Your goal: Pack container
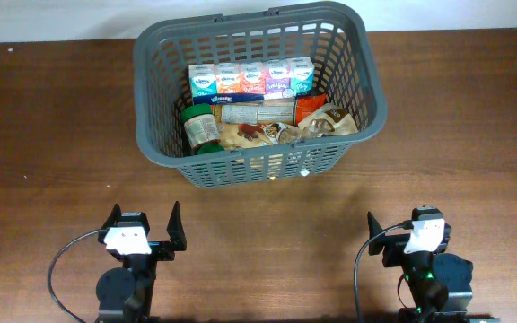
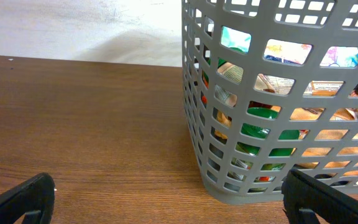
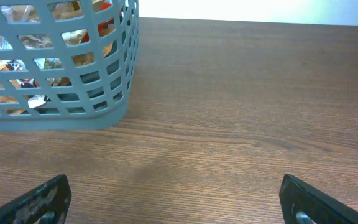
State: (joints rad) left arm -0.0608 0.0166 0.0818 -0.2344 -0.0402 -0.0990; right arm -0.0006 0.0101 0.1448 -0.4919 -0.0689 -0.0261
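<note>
**Both claws, wide.** My left gripper (image 1: pixel 144 224) and right gripper (image 1: pixel 413 235) sit at the near edge of the brown wooden table (image 1: pixel 52 135), jaws spread fully, holding and touching nothing. Well ahead of both, upright, stands the large dark grey plastic shopping basket (image 1: pixel 162 108), with lattice walls. It carries boxed tissue packs (image 1: pixel 249 81), a green-lidded jar (image 1: pixel 200 126) and crinkled pouches (image 1: pixel 326 121). I judge it stiff but weighty when loaded. The rim or a lattice bar offers the surest hold.
</note>
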